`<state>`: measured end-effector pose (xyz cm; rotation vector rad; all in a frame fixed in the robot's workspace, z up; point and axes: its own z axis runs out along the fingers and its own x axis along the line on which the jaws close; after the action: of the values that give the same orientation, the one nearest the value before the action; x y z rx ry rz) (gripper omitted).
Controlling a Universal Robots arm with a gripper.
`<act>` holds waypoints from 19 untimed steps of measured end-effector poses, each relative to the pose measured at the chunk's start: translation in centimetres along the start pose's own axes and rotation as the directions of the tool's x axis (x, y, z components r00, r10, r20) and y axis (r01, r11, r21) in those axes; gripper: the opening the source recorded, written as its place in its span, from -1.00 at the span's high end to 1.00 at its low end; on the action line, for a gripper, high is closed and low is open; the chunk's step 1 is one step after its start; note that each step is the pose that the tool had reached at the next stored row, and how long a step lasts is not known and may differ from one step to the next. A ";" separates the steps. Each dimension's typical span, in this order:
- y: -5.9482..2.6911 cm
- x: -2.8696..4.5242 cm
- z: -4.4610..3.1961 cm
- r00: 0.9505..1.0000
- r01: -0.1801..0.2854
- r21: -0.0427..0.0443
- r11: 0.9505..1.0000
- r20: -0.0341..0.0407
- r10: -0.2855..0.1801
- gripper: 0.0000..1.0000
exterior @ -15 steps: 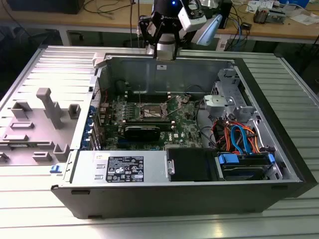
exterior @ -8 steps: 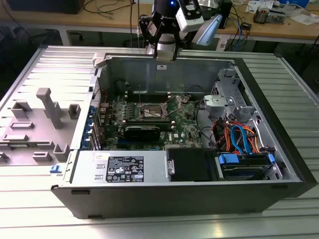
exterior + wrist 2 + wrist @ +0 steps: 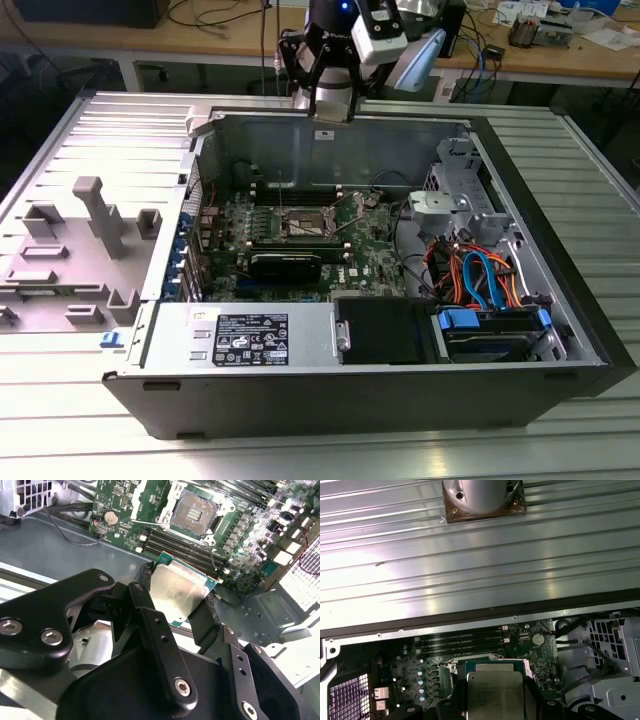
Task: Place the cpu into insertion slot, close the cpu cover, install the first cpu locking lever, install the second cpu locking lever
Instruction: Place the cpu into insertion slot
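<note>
Gripper (image 3: 327,118) above open case (image 3: 350,400) far wall, clamping cpu (image 3: 327,131). Insertion slot (image 3: 297,226) on green board (image 3: 365,240) inside case, well apart.

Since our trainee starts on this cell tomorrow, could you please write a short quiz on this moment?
1. True or false: the cpu already sits in the insertion slot.
2. What does the gripper hold? A) the cpu B) a cable C) nothing
3. Fill in: the board around the insertion slot is ___ in colour.
Key: 1 false; 2 A; 3 green.
</note>
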<state>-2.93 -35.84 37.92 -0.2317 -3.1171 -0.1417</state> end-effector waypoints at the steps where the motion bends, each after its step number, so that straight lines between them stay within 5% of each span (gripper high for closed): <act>1: 0.00 0.00 0.00 1.000 -0.008 0.000 1.000 0.001 0.008 -0.09; 9: -0.02 0.01 0.08 0.996 -0.089 -0.002 0.996 0.008 0.089 -0.09; 19: -0.10 0.28 0.11 0.993 -0.115 -0.003 0.993 0.010 0.115 -0.09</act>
<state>-3.22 -35.89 37.80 -0.4128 -3.1036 -0.1429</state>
